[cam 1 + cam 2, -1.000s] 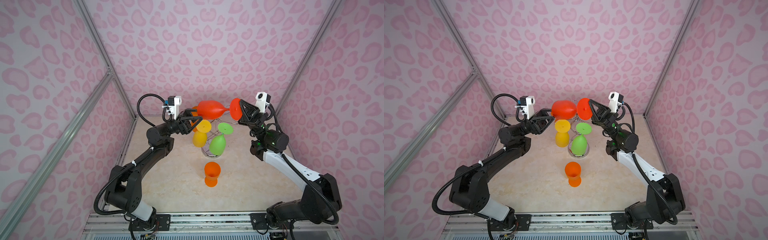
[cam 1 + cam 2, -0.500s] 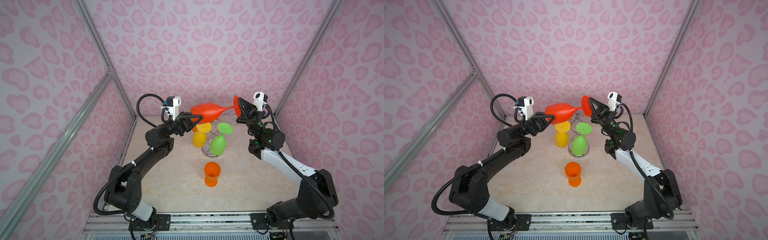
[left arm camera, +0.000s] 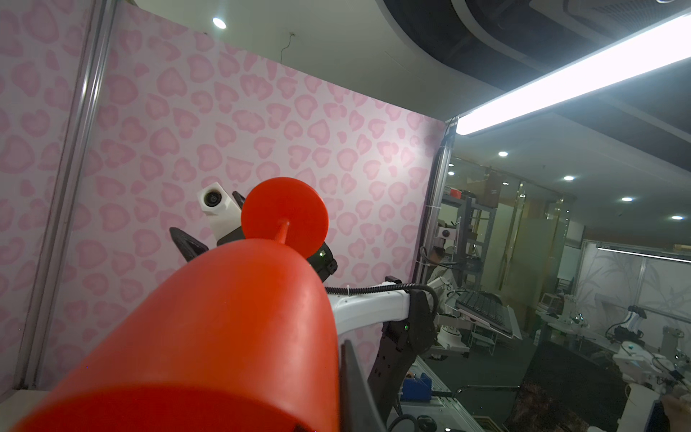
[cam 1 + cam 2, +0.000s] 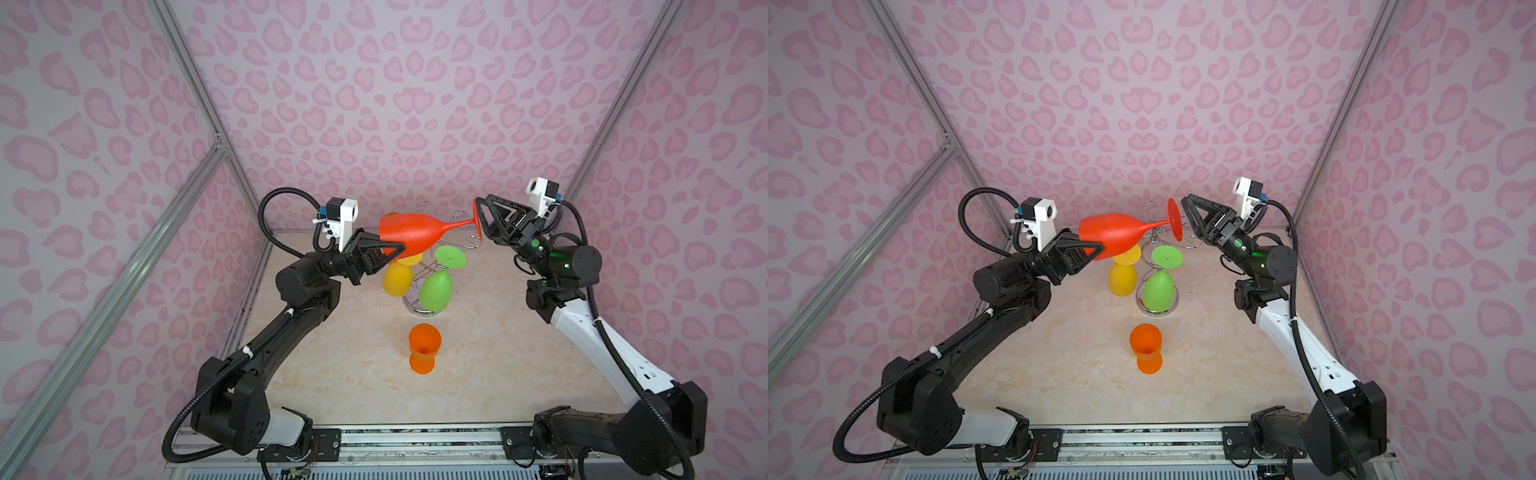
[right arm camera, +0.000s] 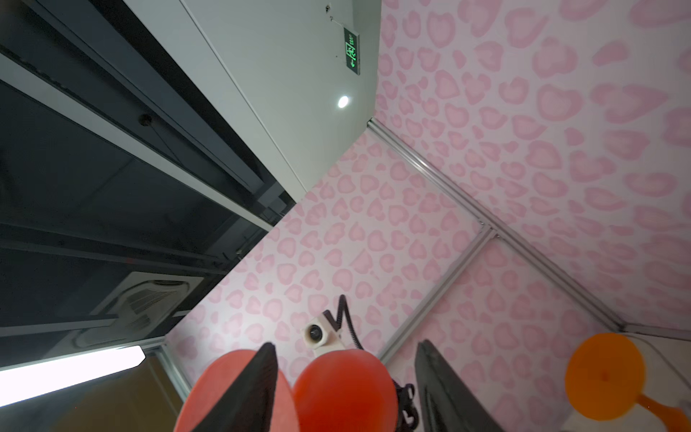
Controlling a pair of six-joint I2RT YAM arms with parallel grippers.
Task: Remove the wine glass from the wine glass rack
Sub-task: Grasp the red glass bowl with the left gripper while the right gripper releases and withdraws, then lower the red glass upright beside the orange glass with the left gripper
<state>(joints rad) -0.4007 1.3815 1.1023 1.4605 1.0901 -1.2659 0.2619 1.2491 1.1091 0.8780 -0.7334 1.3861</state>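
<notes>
A red wine glass (image 4: 409, 235) (image 4: 1113, 235) lies level in the air above the chrome wine glass rack (image 4: 408, 303) (image 4: 1173, 299). My left gripper (image 4: 399, 249) (image 4: 1098, 249) is shut on its bowl, which fills the left wrist view (image 3: 232, 336), with one finger (image 3: 357, 389) pressed against its side. My right gripper (image 4: 480, 220) (image 4: 1187, 218) (image 5: 344, 343) is open at the glass's foot, with the fingers spread wide. In the right wrist view the foot (image 5: 209, 396) sits by one finger and the bowl (image 5: 344, 392) shows between the two.
A green glass (image 4: 435, 291) (image 4: 1158, 293) and a yellow glass (image 4: 397, 278) (image 4: 1122, 280) hang upside down on the rack. An orange glass (image 4: 424, 347) (image 4: 1145, 347) stands upright on the marble table in front of it. Pink patterned walls close in at the back and sides.
My left gripper closed on the red glass's bowl. My right gripper, which was shut on the foot, has opened. The glass has shifted slightly to the left.
</notes>
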